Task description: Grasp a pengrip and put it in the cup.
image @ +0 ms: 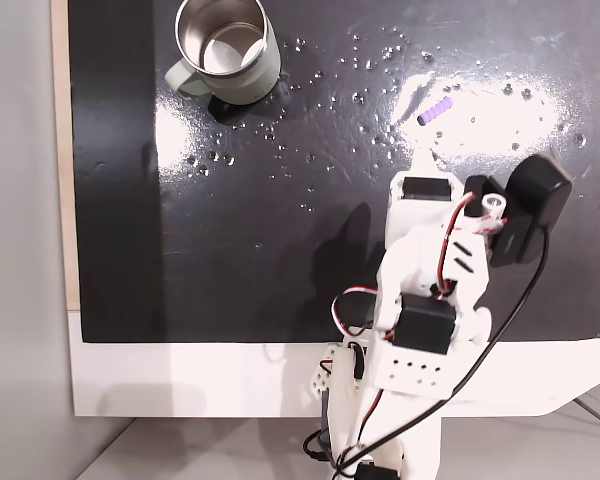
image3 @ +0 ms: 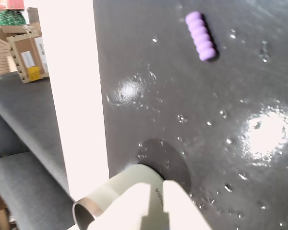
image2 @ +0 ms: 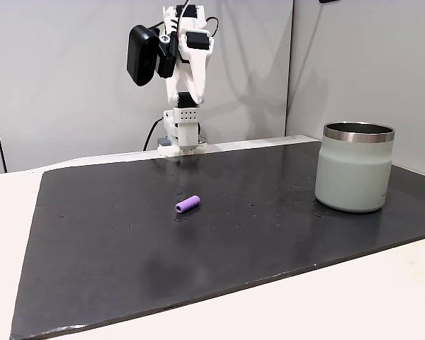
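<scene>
Nothing done yet. The pengrip (image: 436, 111) lies alone on the black mat (image2: 113, 241), well apart from the cup (image: 226, 50), which stands upright near the mat's far corner in the top-down fixed view. The arm (image2: 183, 78) reaches forward from its base over the mat. The gripper (image3: 155, 203) looks closed and empty in the blurred wrist view. Open mat lies between the pengrip and the cup; only droplets (image3: 182, 118) are scattered there.

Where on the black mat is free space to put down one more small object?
The wide stretch of black mat between the pengrip and the cup is bare, as is the mat's near edge in that fixed view. Only the cup crowds the far edge.
</scene>
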Robot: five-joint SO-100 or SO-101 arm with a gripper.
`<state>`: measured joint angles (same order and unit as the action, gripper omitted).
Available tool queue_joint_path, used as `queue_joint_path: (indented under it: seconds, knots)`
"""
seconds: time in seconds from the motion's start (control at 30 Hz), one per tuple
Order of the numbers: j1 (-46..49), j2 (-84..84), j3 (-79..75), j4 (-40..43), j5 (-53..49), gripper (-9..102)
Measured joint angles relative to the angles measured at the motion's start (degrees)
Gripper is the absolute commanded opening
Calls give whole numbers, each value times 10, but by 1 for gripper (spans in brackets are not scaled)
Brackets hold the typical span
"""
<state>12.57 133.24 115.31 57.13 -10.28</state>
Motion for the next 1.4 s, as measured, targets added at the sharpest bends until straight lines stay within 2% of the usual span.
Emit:
queue_joint_path:
  seconds: [0.23, 0.67, 0.93, 1.23, 1.4]
  knots:
    - [22, -242, -217, 55, -76, 0]
    - [35, -562, -471, 171, -174, 1]
    - [50, -758, -720, 313, -189, 19]
    - [58, -939, -996, 441, -200, 19]
    - [62, -990, -1057, 455, -207, 18]
